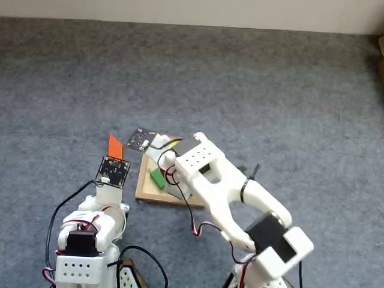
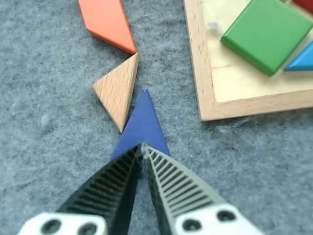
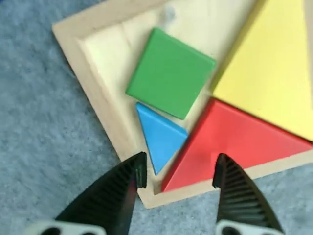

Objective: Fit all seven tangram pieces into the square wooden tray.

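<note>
My left gripper (image 2: 142, 149) is shut on nothing, at the base of a dark blue triangle (image 2: 142, 125) lying on the carpet just outside the wooden tray (image 2: 196, 63). A bare wood triangle (image 2: 117, 90) touches its left side, and an orange parallelogram (image 2: 107, 22) lies beyond that. My right gripper (image 3: 178, 174) stands open over a tray corner (image 3: 93, 78). Inside lie a green square (image 3: 171, 73), a light blue triangle (image 3: 161, 137), a red triangle (image 3: 234, 142) and a yellow triangle (image 3: 274, 73). In the high view the tray (image 1: 150, 193) sits between the arms, largely covered by the right arm (image 1: 210, 174).
Grey carpet surrounds the tray on all sides. The orange parallelogram (image 1: 115, 145) lies just left of the tray, beyond the left arm's wrist (image 1: 114, 171). Cables trail from both arm bases at the near edge.
</note>
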Controlling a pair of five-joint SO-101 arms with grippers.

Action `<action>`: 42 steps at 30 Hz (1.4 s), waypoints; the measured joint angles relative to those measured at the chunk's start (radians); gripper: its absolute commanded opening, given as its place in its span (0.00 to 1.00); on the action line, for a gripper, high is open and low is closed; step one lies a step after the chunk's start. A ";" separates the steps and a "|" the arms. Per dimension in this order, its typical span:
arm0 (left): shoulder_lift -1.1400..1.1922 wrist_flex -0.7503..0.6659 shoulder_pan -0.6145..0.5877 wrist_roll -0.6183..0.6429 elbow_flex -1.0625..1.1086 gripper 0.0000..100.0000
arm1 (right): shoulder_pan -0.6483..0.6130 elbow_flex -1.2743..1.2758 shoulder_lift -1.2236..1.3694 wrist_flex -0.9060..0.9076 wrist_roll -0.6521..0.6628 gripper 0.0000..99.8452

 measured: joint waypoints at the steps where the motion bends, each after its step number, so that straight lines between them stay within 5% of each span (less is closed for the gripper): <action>1: 0.000 0.000 0.000 0.000 0.000 0.01 | 0.000 0.000 -0.021 0.008 0.000 0.16; 9: 0.000 0.000 0.000 0.000 0.000 0.01 | 0.086 0.018 -0.245 0.133 0.000 0.01; 31: 0.000 0.000 0.000 0.000 0.000 0.01 | 0.479 0.853 -1.232 0.107 -0.002 0.01; 42: 0.000 0.000 0.000 0.000 0.000 0.01 | 0.549 1.105 -1.590 0.048 -0.327 0.01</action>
